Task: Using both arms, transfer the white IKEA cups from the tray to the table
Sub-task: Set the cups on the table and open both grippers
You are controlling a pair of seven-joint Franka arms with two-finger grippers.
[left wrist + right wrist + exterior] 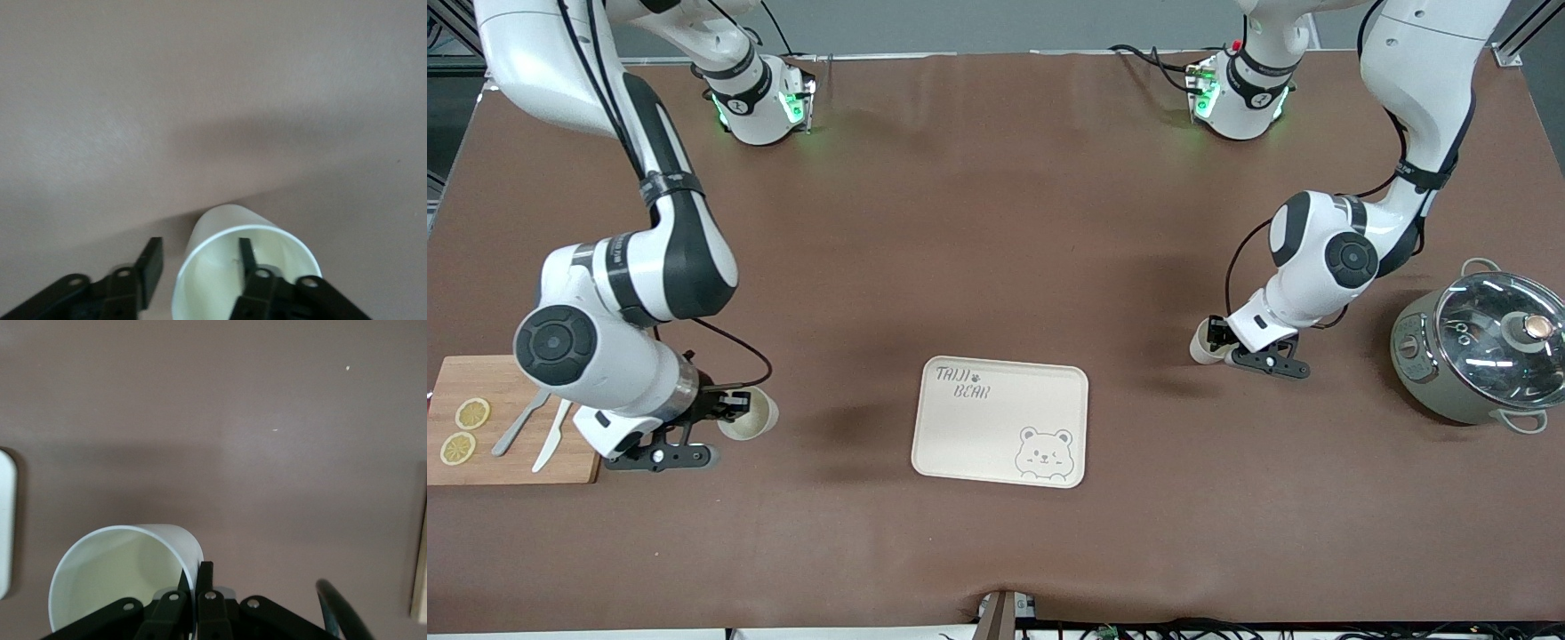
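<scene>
While one tool pinches a cup rim and the other is open around another, only brown table separates them from the tray.

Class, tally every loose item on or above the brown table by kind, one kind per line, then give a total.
White cups: 2 (one in the right gripper, cup; one at the open left gripper, cup)
Tray: 1
Lidded pot: 1
Cutting board: 1
Lemon slices: 2
Cutlery pieces: 2
Total: 9
</scene>
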